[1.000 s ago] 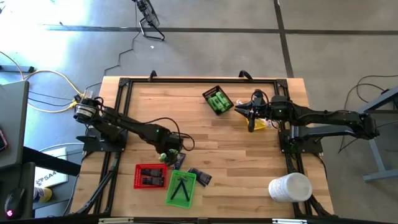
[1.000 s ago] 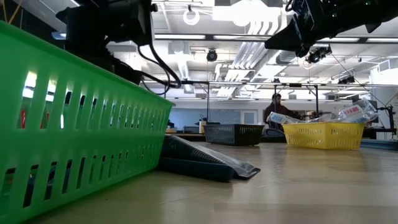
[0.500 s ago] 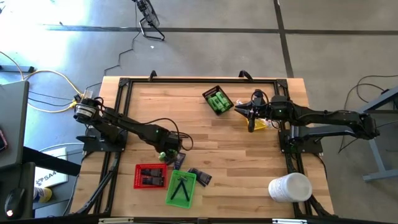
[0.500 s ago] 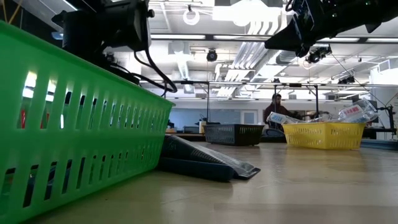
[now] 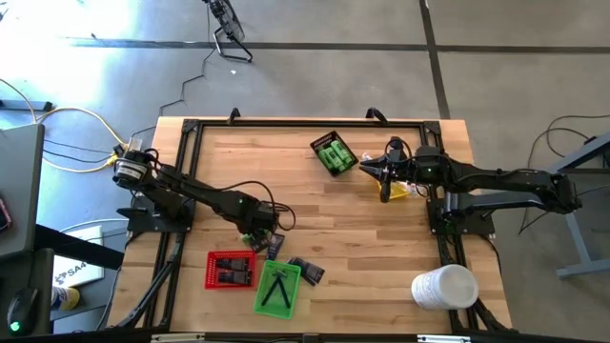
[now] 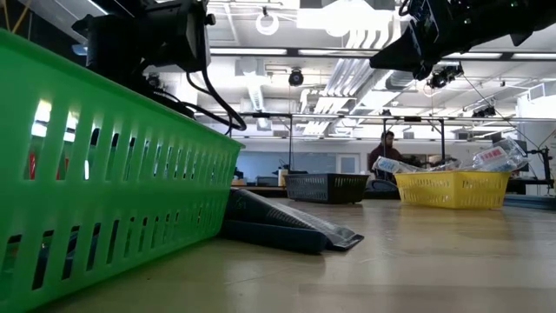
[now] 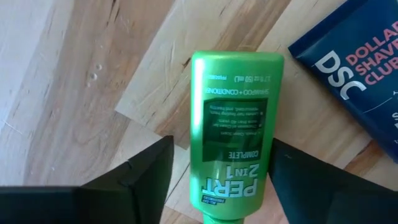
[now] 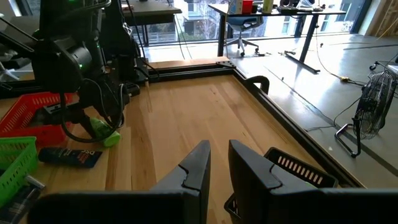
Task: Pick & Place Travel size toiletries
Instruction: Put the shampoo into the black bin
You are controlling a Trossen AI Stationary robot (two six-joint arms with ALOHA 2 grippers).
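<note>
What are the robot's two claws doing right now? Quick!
Left gripper: open, its fingers on either side of a green bottle lying on the table, not yet gripping it.
Right gripper: empty, fingers nearly shut, above the yellow tray.

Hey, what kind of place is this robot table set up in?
Probably an open lab or workshop: exposed ceiling ducts, a bare concrete floor, and desks with an office chair beyond the table.

Green shampoo btl (image 7: 235, 134) flat on wood, beside navy packet (image 7: 354, 74)
</note>
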